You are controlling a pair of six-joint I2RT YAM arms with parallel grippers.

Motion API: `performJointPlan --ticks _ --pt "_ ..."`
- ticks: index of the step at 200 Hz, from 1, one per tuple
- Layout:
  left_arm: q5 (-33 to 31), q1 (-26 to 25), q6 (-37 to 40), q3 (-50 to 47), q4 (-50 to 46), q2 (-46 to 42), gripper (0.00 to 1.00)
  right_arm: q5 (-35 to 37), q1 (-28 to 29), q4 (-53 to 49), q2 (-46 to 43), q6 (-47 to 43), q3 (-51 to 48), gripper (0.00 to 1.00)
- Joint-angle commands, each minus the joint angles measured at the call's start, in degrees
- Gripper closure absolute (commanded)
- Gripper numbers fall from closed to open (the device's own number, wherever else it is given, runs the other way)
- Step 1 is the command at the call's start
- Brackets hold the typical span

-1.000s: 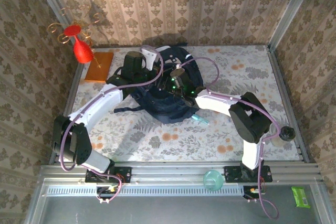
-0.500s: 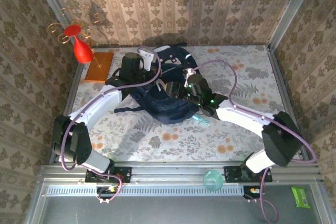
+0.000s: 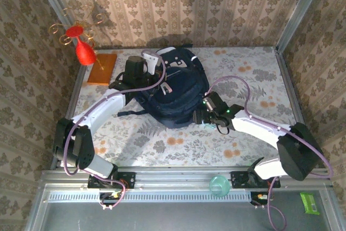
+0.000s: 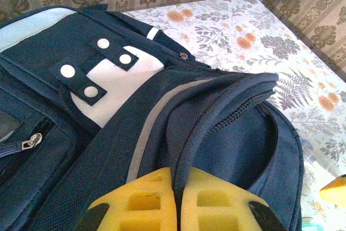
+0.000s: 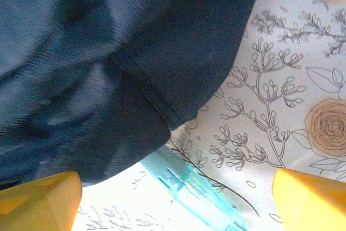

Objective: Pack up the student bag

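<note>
Since a second ago the right hand has drawn back from over the student bag to its 4 o'clock edge, and its fingers have spread wider. The bag's top, then covered by that arm, now mostly shows.

From above, the bag lies on the flowered surface toward 12 o'clock of centre, its pale patch facing up. In the left wrist view the patch carries two snap tabs, and a zipped opening gapes slightly at 3 o'clock; what lies inside is too dark to make out.

The left hand, at the bag's 10 o'clock in the top view, is closed with its yellow pads pinching a ridge of the bag's fabric beside the zip.

The right hand stands wide open and holds nothing, with only its two fingertips in the corners of its wrist view. Between them a clear turquoise item lies on the surface, one end tucked under the bag's hem, so its full shape cannot be told. From above it shows as a small sliver.

Well apart, at 10 o'clock, an orange board lies by a red ornament.
</note>
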Motion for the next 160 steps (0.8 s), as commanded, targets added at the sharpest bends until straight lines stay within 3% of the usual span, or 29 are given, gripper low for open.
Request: performJointPlan --ticks 1,54,114,160 --pt "0.19 0.86 -1.06 0.09 4.11 0.1 1.0 -0.96 -0.54 -1.93 3.42 -2.2 -0.12 0.08" --pt "-0.16 1.01 -0.7 -0.07 3.57 -0.43 1.0 -4.78 -1.12 1.37 7.72 -1.71 -1.23 0.2" --pt "0.19 1.12 -0.89 -0.08 3.57 -0.16 1.0 -6.11 -1.21 1.67 8.54 -0.8 -2.84 0.56" --pt "0.28 1.16 -0.79 -0.14 3.31 -0.01 1.0 -5.93 -1.2 -0.2 2.57 -0.55 -3.76 0.8"
